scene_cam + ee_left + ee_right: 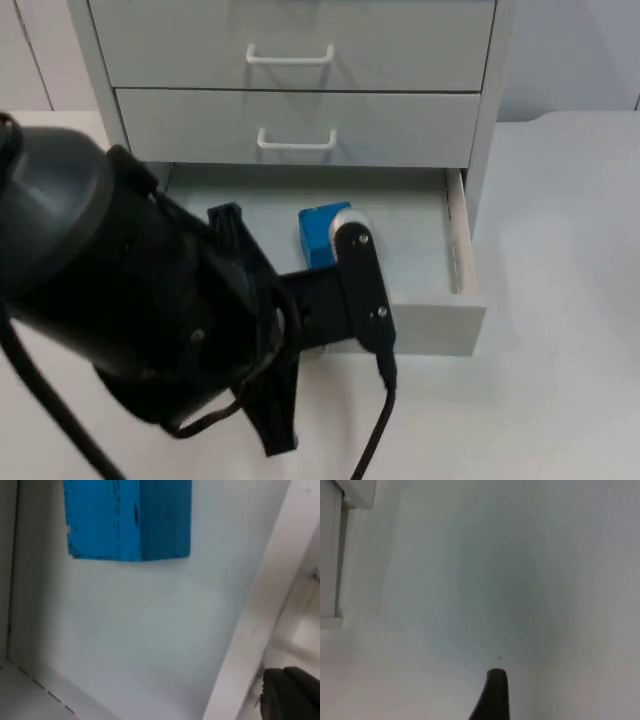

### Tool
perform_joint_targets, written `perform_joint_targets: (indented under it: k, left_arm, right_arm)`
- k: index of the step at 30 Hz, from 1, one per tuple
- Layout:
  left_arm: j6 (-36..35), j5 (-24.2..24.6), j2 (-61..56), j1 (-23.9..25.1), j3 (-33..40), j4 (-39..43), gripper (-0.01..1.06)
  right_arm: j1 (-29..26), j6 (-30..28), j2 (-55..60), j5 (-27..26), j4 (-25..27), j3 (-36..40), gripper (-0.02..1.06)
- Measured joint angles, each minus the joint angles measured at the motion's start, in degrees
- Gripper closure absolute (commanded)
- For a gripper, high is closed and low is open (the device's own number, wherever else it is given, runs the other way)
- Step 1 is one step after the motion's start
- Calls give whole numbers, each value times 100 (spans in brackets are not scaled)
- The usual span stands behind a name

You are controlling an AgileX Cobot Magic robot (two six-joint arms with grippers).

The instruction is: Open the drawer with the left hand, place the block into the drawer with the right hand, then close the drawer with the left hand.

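Note:
The cabinet's lowest drawer (pixel 462 245) stands pulled out over the table. A blue block (pixel 318 236) lies on its floor near the middle; in the left wrist view the block (pixel 127 520) rests flat inside, apart from the drawer's front wall (pixel 260 620). My left arm (pixel 345 290) reaches across the drawer's front, hiding the handle and the left half of the front. My left gripper (pixel 290 695) sits just outside that front wall. My right gripper (pixel 492 695) hangs over bare white table beside the cabinet's corner (pixel 355 492), holding nothing that I can see.
Two upper drawers are shut, each with a white handle (pixel 290 55) (pixel 296 140). The grey cabinet frame (pixel 490 110) stands at the back. White table (pixel 560 300) stretches to the right of the drawer.

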Motion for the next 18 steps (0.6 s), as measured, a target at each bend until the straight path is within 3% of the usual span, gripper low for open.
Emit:
perform_joint_targets:
  k: [18]
  left_arm:
    - [192,-195,513,586,-1122,0,105]
  right_arm:
    - [0,0,0,-11,0,0,34]
